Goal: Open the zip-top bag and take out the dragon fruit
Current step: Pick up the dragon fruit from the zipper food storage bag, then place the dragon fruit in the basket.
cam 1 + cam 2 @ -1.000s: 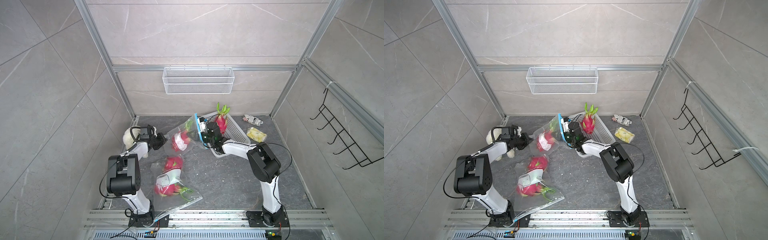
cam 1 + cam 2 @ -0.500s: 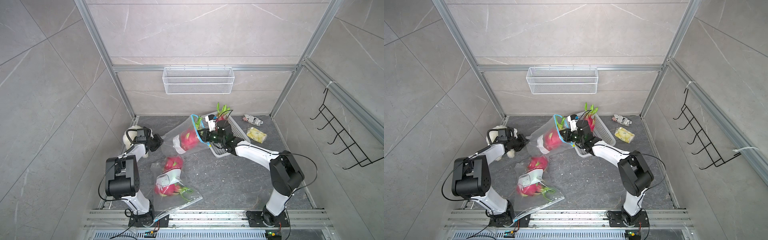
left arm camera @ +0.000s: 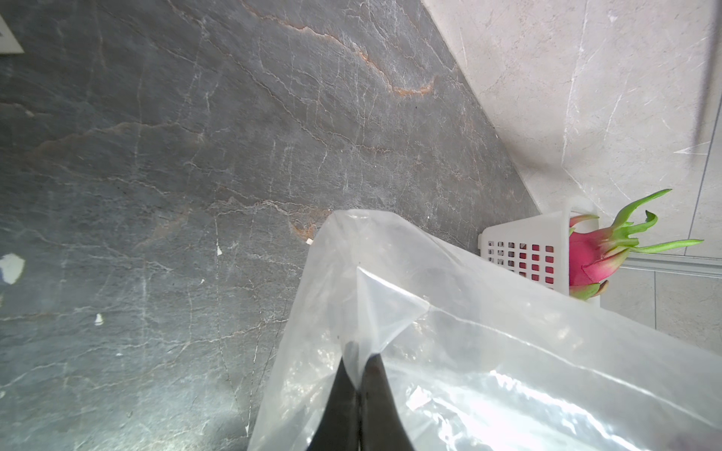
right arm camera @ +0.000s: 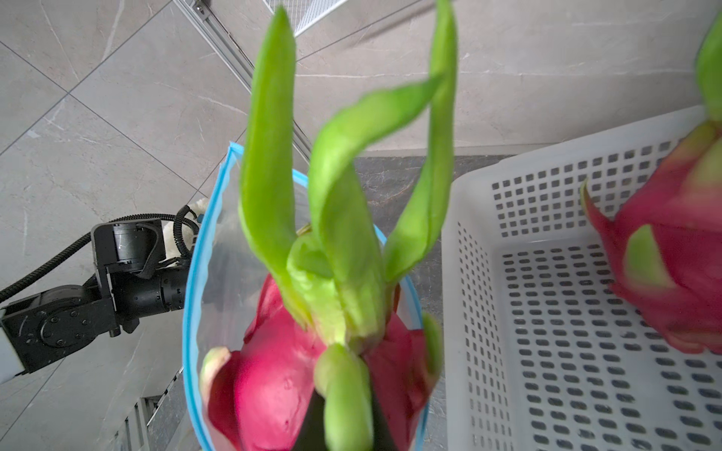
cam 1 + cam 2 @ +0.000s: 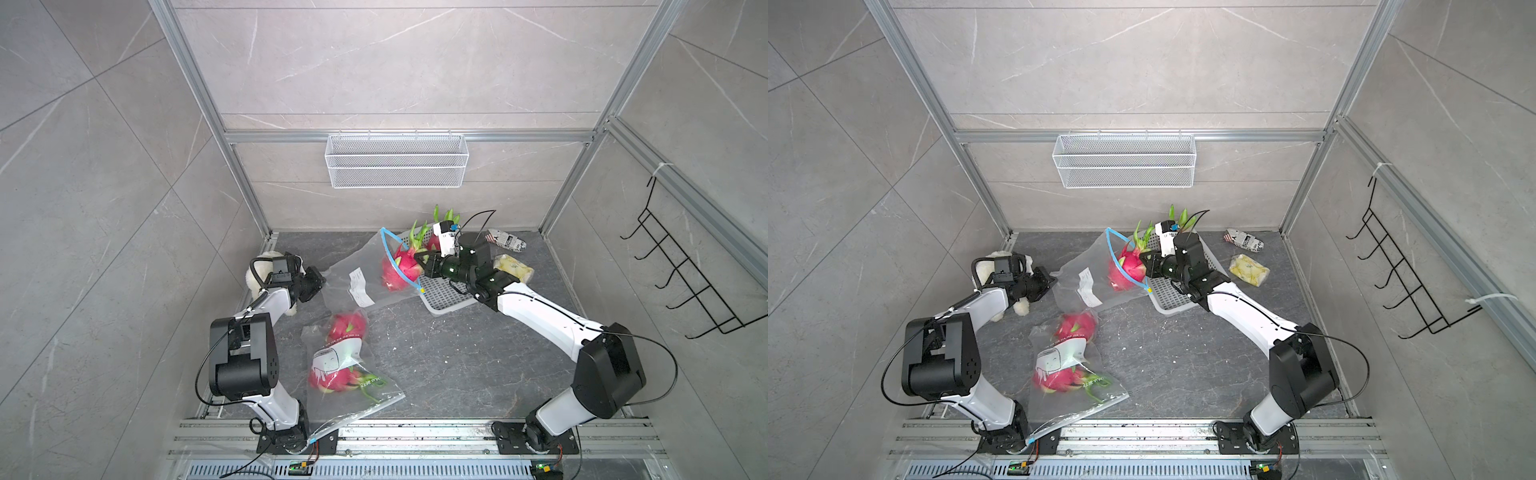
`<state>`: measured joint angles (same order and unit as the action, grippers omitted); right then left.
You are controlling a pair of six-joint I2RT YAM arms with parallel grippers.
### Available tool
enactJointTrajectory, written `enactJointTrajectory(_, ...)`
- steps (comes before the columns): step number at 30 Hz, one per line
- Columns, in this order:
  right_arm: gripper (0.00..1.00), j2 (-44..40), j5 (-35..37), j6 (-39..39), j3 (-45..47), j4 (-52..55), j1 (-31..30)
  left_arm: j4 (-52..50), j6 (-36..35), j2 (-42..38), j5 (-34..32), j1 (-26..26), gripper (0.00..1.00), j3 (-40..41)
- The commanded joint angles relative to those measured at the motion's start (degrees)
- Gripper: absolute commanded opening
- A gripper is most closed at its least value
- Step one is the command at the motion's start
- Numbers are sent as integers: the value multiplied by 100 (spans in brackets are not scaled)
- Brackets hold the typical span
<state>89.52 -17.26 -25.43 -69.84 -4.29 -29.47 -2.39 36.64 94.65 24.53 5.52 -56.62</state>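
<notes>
Your left gripper (image 3: 361,357) is pinching a corner of the clear blue-zipped plastic bag (image 5: 353,286), anchoring it while your right gripper (image 5: 420,266) is clamping the magenta green-spiked dragon fruit (image 5: 400,270) at the bag mouth, beside the white perforated basket (image 5: 446,297); only the right wrist view is showing the green scale being gripped

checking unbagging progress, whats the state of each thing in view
zip-top bag, mouth open, one corner held
dragon fruit, partway out of the bag's mouth
left gripper, shut on the bag's corner
right gripper, shut on the fruit's green scale
white basket, holds a second dragon fruit
nearest bag, on the table, fruit inside
</notes>
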Motion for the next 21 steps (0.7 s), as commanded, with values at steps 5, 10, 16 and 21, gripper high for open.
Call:
enactJointTrajectory(5, 6, -630, 265, 415, -81, 476, 202, 30, -70, -193, -81, 69, 0, 37)
enactJointTrajectory(10, 6, -810, 337, 445, -178, 598, 324, 37, -62, -183, -63, 66, 0, 27)
enactJointTrajectory(16, 7, -818, 392, 355, -397, 505, 380, 30, -69, -158, -15, 69, 0, 33)
enactJointTrajectory(21, 7, -658, 288, -74, -478, -48, 389, 35, -76, -140, 40, 66, 0, 22)
